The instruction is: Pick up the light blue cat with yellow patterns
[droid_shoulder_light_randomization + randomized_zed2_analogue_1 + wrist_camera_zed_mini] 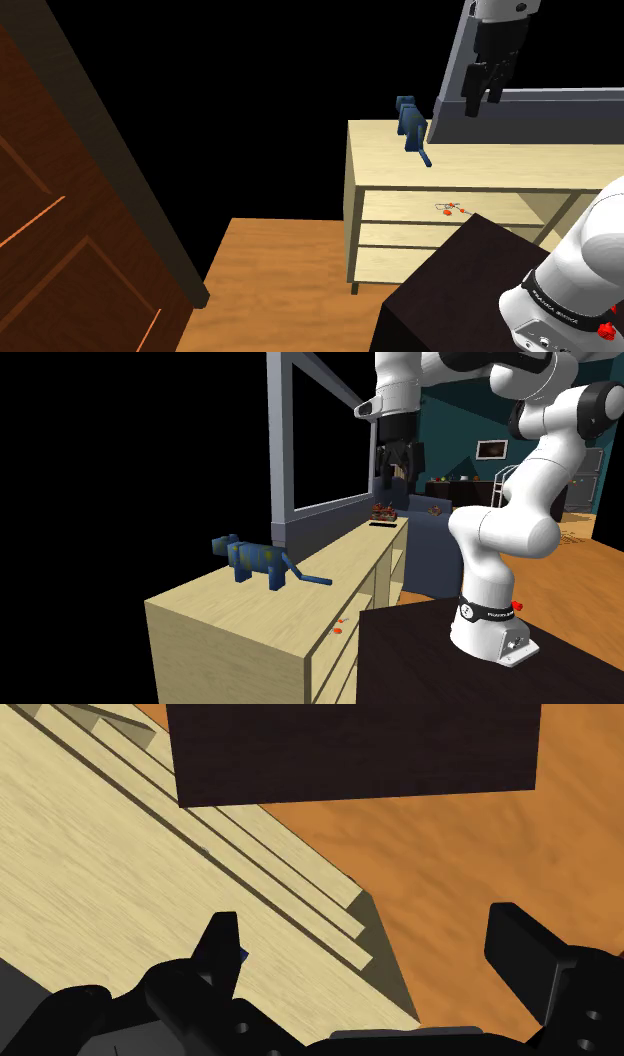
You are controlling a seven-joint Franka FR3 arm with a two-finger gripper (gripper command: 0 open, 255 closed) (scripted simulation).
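The blue cat [410, 125] with faint yellow spots stands on top of a light wooden cabinet [500, 165], near its end on the shoulder view's left, tail toward the front edge. In the second exterior view the cat [255, 559] stands upright on the cabinet [220, 617]. My gripper [482, 103] hangs well above the cabinet top, off to the shoulder view's right of the cat, and touches nothing. The gripper [396, 477] is open. In the wrist view the gripper [370, 954] has its fingers wide apart over the cabinet's edge [100, 874] and the floor.
A grey-framed flat panel [530, 100] stands along the cabinet's back. Small red bits [450, 208] lie on a shelf below. A dark red object [383, 511] sits at the cabinet's far end. A brown door [60, 200] fills the shoulder view's left. My dark stand [450, 290] abuts the cabinet front.
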